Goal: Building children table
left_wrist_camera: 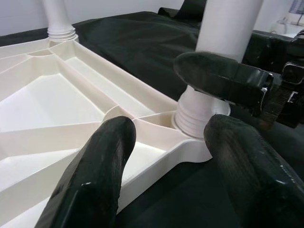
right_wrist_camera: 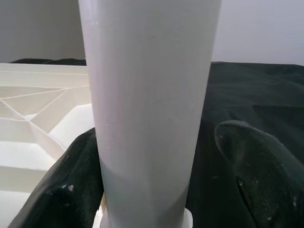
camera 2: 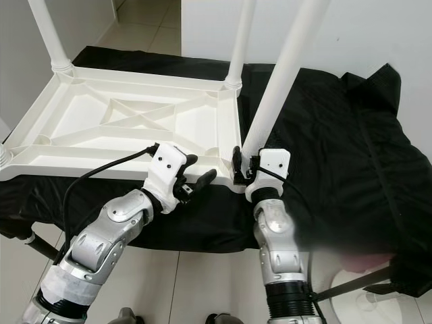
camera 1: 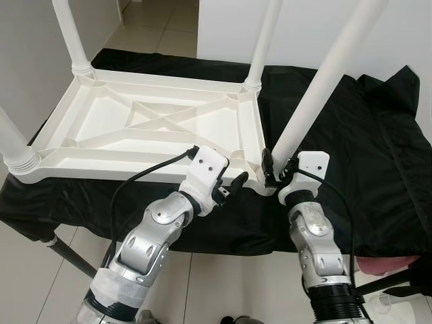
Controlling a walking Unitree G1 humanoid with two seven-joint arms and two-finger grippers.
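Left eye view: a white moulded plastic tabletop (camera 1: 155, 125) lies upside down on a black cloth (camera 1: 351, 148), its cross-ribbed underside facing up. Round white plastic legs stand in its corners. The right gripper (camera 1: 280, 170) sits at the base of the near-right leg (camera 1: 317, 94), one black finger on each side of it. The left gripper (camera 1: 228, 183) hangs just left of that corner, at the tabletop's near rim, fingers apart and holding nothing.

Left wrist view: the left gripper's two black fingers (left_wrist_camera: 95, 175) are spread wide, with the ribbed collar of the near-right leg just ahead between them.

Right wrist view: the leg stands between the right gripper's fingers (right_wrist_camera: 251, 166); whether they press on it cannot be told.
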